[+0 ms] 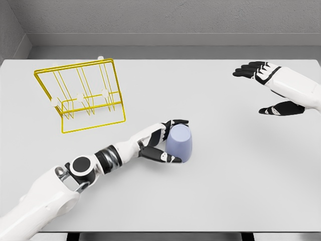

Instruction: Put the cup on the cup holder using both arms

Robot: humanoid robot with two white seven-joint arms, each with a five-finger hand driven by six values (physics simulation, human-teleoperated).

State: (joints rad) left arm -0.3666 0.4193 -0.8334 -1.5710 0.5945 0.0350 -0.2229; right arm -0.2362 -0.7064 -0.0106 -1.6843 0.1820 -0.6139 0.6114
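Head view: a pale lavender, smooth-sided plastic cup point(180, 143) is seen standing mouth-down near the middle of the plain white tabletop point(225, 191), clasped by the left hand point(163, 143) of a white-armed humanoid robot. The black-tipped fingers point(176, 122) are wrapped around the cup's left side, some curling over its upper edge and others pressed against its lower flank, so the cup is judged to be gripped though not yet lifted clear of the surface. The yellow wire cup holder point(80, 95), an open frame with small white-tipped pegs, is seen at the far left of the tabletop, well apart from the cup and tilted back. The right hand point(273, 90) is held above the far right of the tabletop, its fingers spread wide and nothing held between them.

The grasping step is judged to be in hand, with the carry to the rack not yet begun. For the next move, the cup would need to be raised off the tabletop, swung leftward and away toward the holder, and turned so that its open mouth can be slipped over one of the pegs; a firm hold would be called for throughout.
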